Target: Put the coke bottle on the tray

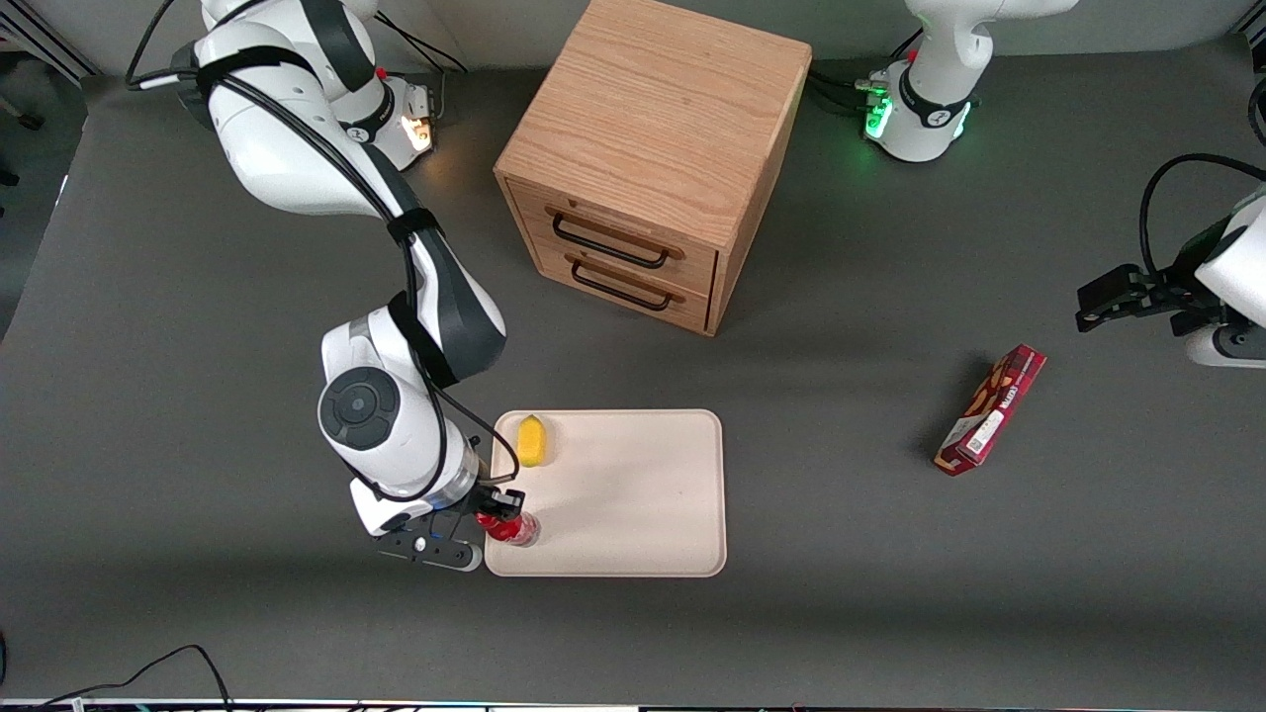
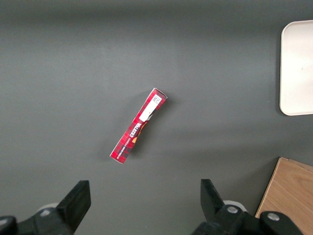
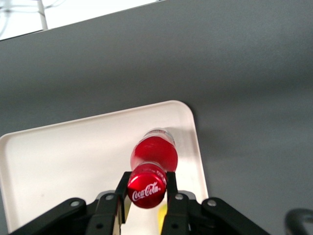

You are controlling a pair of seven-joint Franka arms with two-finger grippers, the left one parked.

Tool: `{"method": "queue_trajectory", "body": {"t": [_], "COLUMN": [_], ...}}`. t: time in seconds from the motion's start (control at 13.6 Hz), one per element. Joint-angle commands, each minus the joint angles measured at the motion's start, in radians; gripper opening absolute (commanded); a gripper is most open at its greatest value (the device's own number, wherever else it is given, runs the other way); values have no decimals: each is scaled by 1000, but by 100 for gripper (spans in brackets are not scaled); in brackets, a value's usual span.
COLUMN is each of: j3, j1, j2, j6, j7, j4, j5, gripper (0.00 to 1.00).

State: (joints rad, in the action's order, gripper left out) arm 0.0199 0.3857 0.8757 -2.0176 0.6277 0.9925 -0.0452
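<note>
The coke bottle [image 1: 511, 527] is small and red with a red cap. It is over the cream-beige tray [image 1: 633, 494], at the tray's corner nearest the front camera on the working arm's side. My right gripper [image 1: 502, 516] is shut on the bottle near its cap. In the right wrist view the two black fingers clamp the bottle [image 3: 153, 156] just below the cap, with the gripper [image 3: 146, 185] over the tray [image 3: 58, 156]. The bottle's clear base points at the tray surface near the rim; I cannot tell if it touches.
A yellow object [image 1: 532, 440] lies on the tray, farther from the front camera than the bottle. A wooden two-drawer cabinet [image 1: 648, 158] stands farther back. A red snack box [image 1: 991, 408] lies toward the parked arm's end; it also shows in the left wrist view [image 2: 138, 125].
</note>
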Motion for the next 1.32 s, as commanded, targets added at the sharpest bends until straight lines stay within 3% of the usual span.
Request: {"method": "queue_trajectory", "body": {"t": [0.0,0.15,0.22,0.37,0.44,0.66,0.88,1.1,1.25], "j3": [-9,-9,-8,-8,-8,-2,34,147,158], "j1": [22,24,24,24,24,12,-56,-282,-359], "j2": [35,40,42,40,37,-29,-313,-674,-832], "j6": [-13,-15,-15,-15,-13,44,106,106,97], "j7": [44,44,44,43,43,30,-32,-240,-298], "j4": [-49,-48,-46,-29,-28,6,307,686,838], "j5": [-51,-55,-70,-84,-87,-90,-75,-22,14], "gripper": [0,0,16,82,100,100,100,100,100]}}
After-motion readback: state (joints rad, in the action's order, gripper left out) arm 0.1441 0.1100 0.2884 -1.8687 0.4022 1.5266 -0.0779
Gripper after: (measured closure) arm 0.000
